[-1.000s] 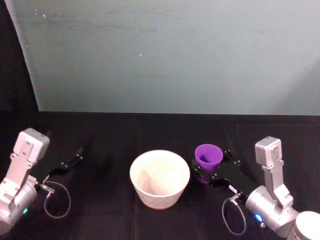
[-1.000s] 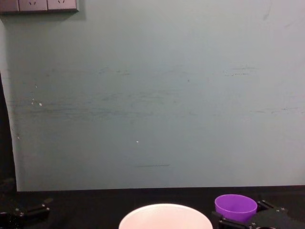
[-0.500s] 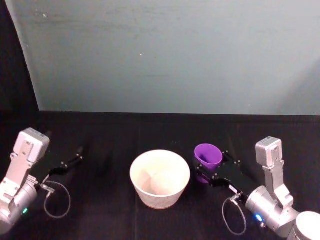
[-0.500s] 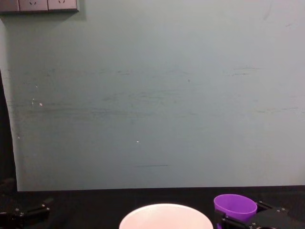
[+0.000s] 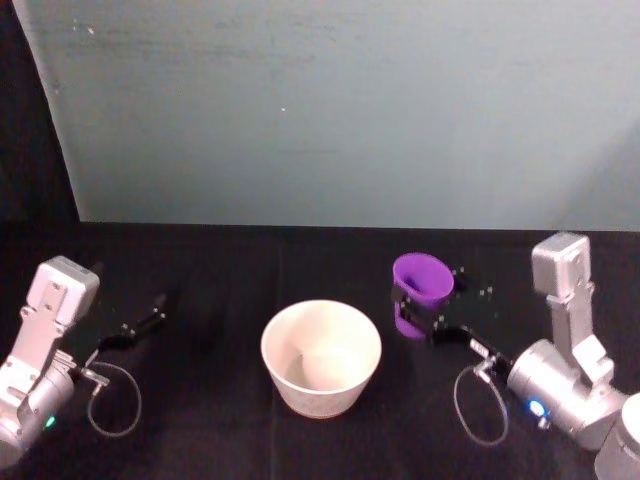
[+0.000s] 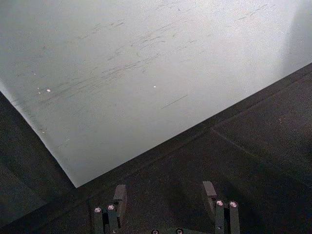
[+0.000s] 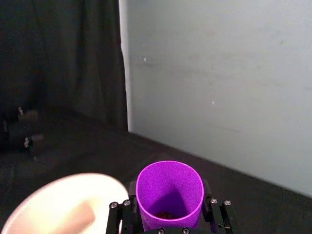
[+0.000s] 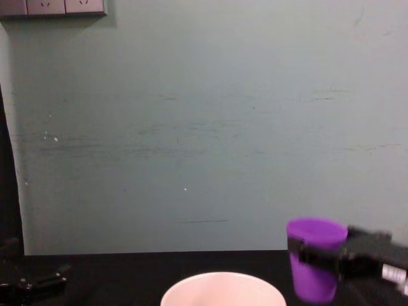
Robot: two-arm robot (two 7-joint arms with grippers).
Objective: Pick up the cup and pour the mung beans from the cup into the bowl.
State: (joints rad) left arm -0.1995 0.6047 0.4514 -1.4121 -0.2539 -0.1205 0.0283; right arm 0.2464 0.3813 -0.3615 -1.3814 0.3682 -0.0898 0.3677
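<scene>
The purple cup (image 5: 421,276) is off the table, held to the right of the pinkish-white bowl (image 5: 314,396) and higher than its rim. My right gripper (image 5: 428,305) is shut on the cup's upper half. In the chest view the cup (image 8: 315,237) hangs upright right of the bowl's rim (image 8: 223,278), with the right gripper (image 8: 322,258) clamped around it. The right wrist view looks into the cup (image 7: 169,187), where a few dark mung beans (image 7: 165,214) lie at the bottom, and the bowl (image 7: 58,189) is beside it. My left gripper (image 6: 165,194) is open, parked at the far left (image 5: 140,325).
The table is covered in black cloth (image 5: 220,290), with a pale teal wall (image 5: 330,110) behind it. A cable loop (image 5: 112,400) hangs by the left arm and another (image 5: 482,405) by the right arm. A wall socket plate (image 8: 51,6) is at the upper left.
My right gripper has lifted the cup off the table, moving up and slightly to the right, away from the bowl. The left arm and the bowl have not moved.
</scene>
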